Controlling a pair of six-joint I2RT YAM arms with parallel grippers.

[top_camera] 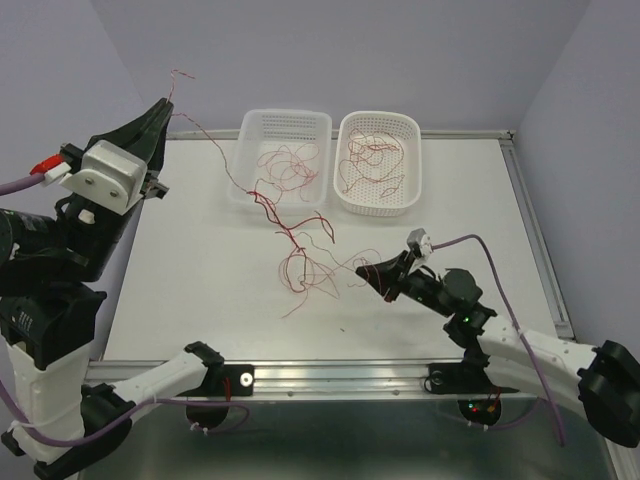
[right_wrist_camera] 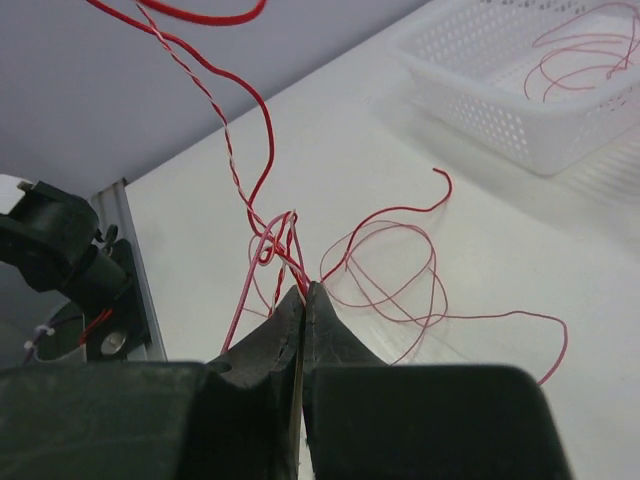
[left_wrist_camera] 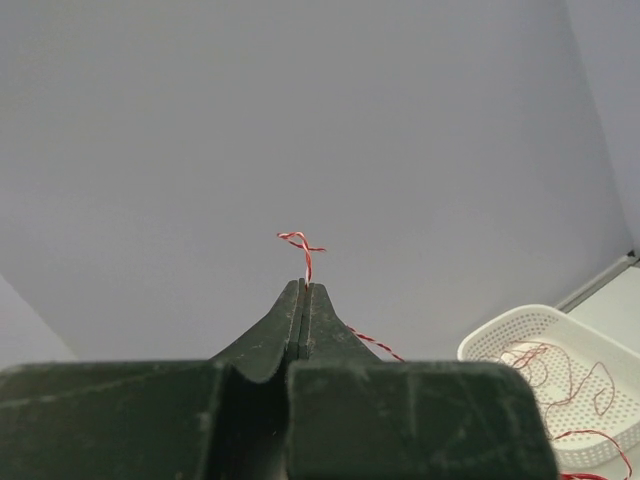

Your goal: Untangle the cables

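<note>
**A:** Nearest the bases, what is the right claw (top_camera: pixel 362 272) doing?

**B:** It is clamped tight, low over the white desk (top_camera: pixel 190 270). It grips a bunch of the thin red flexible cables (top_camera: pixel 305 262) where they knot. Its wrist camera shows several strands and a small loop pinched together, not one alone.

**A:** And beyond that?

**B:** The tangle sprawls on the desk just left of that claw. One twisted strand climbs from it up and away to the left claw (left_wrist_camera: pixel 304 285). That claw is raised high and closed on the strand's end, with only a short curl poking out. Farthest back stand two white perforated plastic baskets, the left basket (top_camera: pixel 285 122) and the right basket (top_camera: pixel 380 120), each holding loose cables.

**A:** What could go wrong?

**B:** As I judge it, pulling apart with several strands pinched would cinch the knot rather than free it. The short end could slip out of the left claw. The rising strand only crosses in front of the left basket's near corner in the top view, hanging well clear of it. It should not snag there and drag the basket.
</note>
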